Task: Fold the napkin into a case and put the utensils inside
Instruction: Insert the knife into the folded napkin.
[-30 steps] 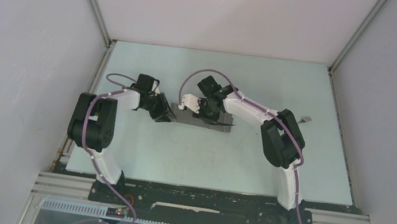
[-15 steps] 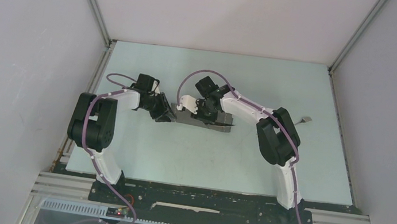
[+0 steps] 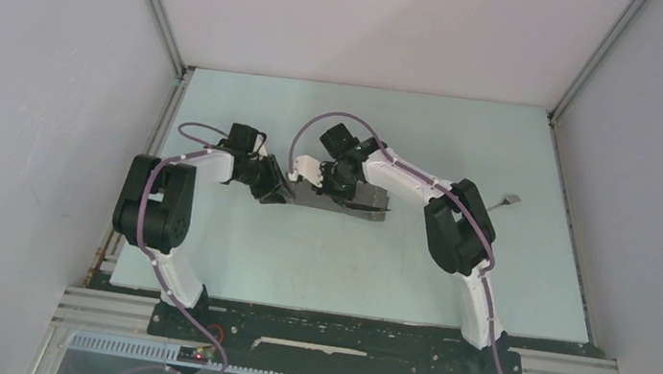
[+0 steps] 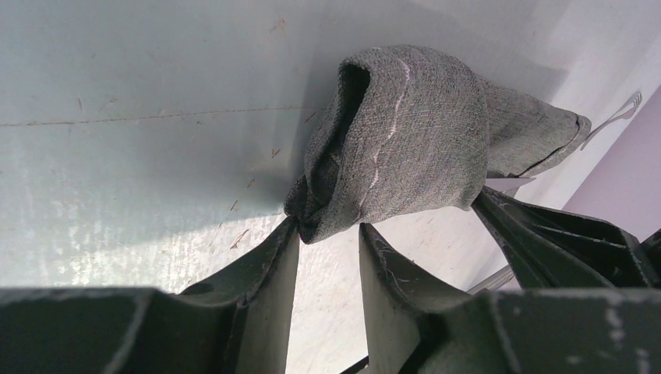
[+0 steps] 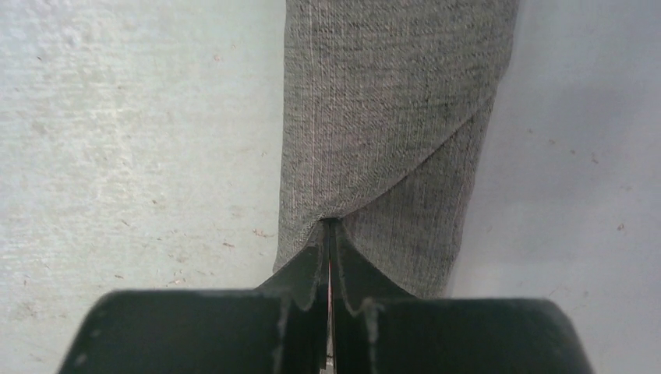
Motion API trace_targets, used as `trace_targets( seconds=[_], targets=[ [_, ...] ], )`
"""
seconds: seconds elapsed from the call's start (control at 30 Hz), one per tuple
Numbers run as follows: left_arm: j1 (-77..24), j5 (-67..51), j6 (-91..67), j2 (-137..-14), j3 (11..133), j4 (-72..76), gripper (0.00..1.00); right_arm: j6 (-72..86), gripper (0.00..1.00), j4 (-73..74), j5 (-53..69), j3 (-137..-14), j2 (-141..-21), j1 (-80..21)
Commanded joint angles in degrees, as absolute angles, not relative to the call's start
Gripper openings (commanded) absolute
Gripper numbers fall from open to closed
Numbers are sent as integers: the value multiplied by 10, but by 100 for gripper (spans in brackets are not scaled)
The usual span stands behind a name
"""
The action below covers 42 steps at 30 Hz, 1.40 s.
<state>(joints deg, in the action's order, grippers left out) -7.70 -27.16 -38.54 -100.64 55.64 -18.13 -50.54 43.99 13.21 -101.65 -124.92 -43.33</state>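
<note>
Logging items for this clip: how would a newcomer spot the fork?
Look at the pale table, near its right edge, beyond the right arm. The fork lies there alone, well apart from the grey napkin at the middle. It is small, slim and silvery, and nothing touches it.

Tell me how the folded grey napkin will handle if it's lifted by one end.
Probably floppy: the napkin bunches and gapes open at its raised end, so it should droop. Its coarse weave looks grippy, unlikely to slip. The overlapping folds could well fall open.
</note>
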Motion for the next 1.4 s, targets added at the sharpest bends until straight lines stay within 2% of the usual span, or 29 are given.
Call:
trace_targets(
  seconds=[0.0, 0.07, 0.13, 0.23, 0.37, 0.57, 1.2, 1.37],
  targets=[
    [-77, -280, -385, -1007, 572, -172, 39, -508, 0, 451, 151, -1043, -1262, -445],
    [-78, -281, -385, -1007, 572, -171, 39, -503, 2, 450, 144, -1041, -1261, -444],
    [-77, -281, -385, -1007, 572, -171, 39, -487, 18, 444, 131, -1029, -1248, -439],
    [-78, -282, -384, -1007, 572, -171, 39, -466, 33, 429, 118, -960, -1187, -421],
    [-77, -287, -386, -1012, 572, -168, 39, -465, 39, 401, 106, -846, -1086, -399],
    [-78, -289, -386, -1009, 570, -166, 38, -487, 38, 399, 120, -765, -1033, -353],
    [-77, -289, -387, -1011, 572, -165, 38, -518, 42, 375, 122, -801, -1101, -384],
    [-77, -290, -387, -1012, 573, -165, 39, -525, 37, 381, 119, -814, -1118, -385]
  ],
)
